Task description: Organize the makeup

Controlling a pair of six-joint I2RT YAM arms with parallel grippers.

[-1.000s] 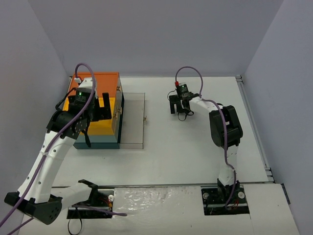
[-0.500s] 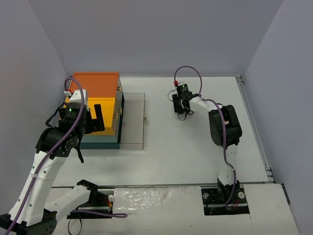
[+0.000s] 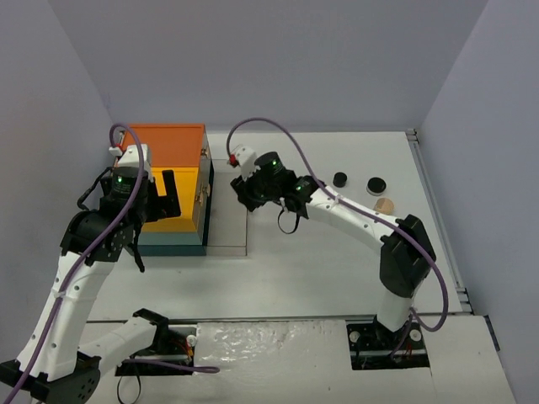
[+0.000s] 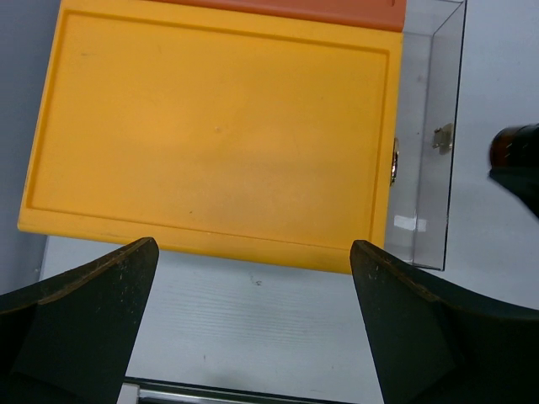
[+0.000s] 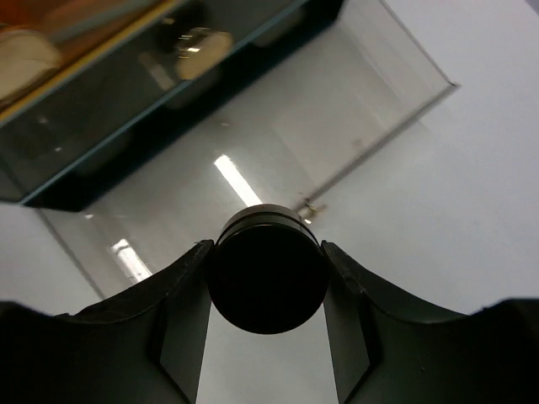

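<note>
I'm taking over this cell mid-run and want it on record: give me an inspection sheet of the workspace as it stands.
Surface: white table; a clear drawer stands pulled out of the box's side.
Job's things: round black jar held in the right tool; a loose jar, a second jar and a beige puff sit on the table to the right; orange-topped box shows a yellow tray.
Clutter: nothing seen.
Tools: left tool open above the yellow tray; right tool shut on the round black jar, over the clear drawer.
Cables: a purple cable loops off each arm.
Surroundings: plain grey walls.
</note>
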